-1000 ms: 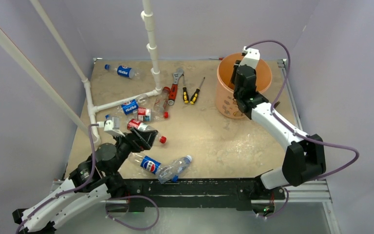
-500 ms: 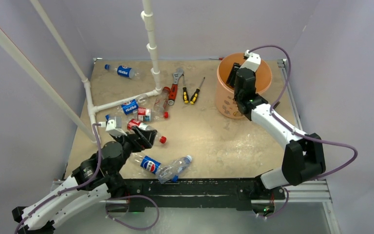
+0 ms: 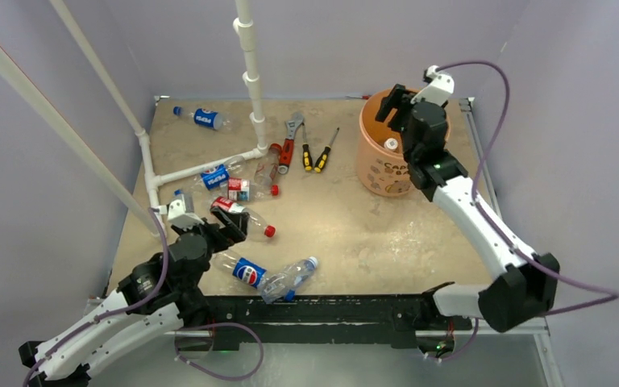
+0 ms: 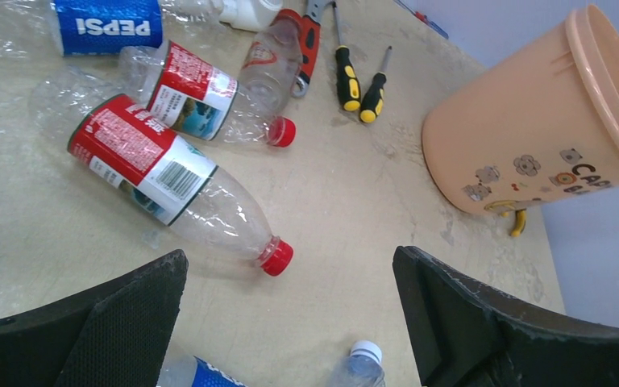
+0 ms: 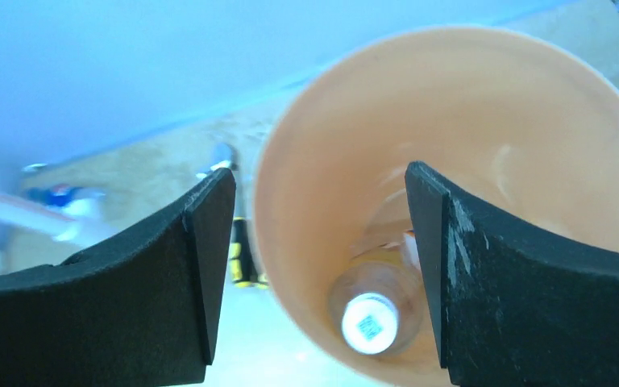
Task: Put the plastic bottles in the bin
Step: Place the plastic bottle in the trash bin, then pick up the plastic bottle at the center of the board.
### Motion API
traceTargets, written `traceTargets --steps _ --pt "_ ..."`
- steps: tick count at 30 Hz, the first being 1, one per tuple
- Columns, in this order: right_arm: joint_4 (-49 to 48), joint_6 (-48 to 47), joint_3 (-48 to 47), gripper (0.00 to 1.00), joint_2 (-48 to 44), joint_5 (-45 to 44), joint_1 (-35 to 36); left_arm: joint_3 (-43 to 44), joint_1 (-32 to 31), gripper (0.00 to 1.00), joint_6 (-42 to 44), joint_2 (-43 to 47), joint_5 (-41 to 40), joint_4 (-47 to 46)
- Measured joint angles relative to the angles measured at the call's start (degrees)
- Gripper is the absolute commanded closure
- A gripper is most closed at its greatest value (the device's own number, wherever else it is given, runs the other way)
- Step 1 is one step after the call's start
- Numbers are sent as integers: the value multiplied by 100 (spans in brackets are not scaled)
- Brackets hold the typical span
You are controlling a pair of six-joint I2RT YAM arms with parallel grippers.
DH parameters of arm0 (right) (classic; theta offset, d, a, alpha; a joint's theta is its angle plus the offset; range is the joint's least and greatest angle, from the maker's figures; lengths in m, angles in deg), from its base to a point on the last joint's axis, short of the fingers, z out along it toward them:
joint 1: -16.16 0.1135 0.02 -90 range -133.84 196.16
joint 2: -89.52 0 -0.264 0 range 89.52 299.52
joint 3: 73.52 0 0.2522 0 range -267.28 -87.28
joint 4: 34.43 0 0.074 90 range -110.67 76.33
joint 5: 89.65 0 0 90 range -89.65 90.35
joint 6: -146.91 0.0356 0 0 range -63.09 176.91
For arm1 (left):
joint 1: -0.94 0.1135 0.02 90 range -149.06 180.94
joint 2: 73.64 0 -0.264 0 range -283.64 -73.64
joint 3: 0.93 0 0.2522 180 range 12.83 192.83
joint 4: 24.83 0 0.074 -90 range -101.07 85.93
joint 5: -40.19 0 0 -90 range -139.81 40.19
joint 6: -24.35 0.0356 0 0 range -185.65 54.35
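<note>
Plastic bottle (image 5: 368,322), clear with white cap, stands inside round orange plastic bin (image 3: 375,173) at 1 o'clock on beige table (image 3: 355,234); right gripper (image 5: 318,173) hangs above it, jaws apart, holding nothing. We see left gripper (image 4: 288,266) spread wide, empty, over clear red-labelled bottle (image 4: 153,165) at 9 o'clock

The top view looks down from high at the near edge over the whole desk (image 3: 355,234). The left wrist view sits low, facing the bin (image 4: 524,137); the right wrist view looks into it close up. All share the bin.
</note>
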Motion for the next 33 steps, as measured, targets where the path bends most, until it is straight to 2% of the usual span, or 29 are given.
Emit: traceTargets --steps 6,10,13,18,23,29,33 --pt "83 271 -125 27 -1335 1008 -2 286 0 1 -278 -433 -387 273" --pt "-151 511 549 27 -2522 2435 142 304 0 1 -551 -710 -496 422" --pt "-181 549 946 28 -3032 3191 654 304 0 1 -857 -817 -503 603" --pt "26 577 1742 28 -3298 3963 1692 295 0 1 -1263 -844 -457 813" --pt "39 841 2992 29 -3705 4487 2247 258 0 1 -1923 -1158 -374 1279" --pt "-321 1097 3401 29 -3298 4446 2946 341 0 2 -2614 -1888 -501 1834" --pt "-549 1185 3484 30 -2949 4269 3294 621 7 1 -2863 -2494 -756 1875"
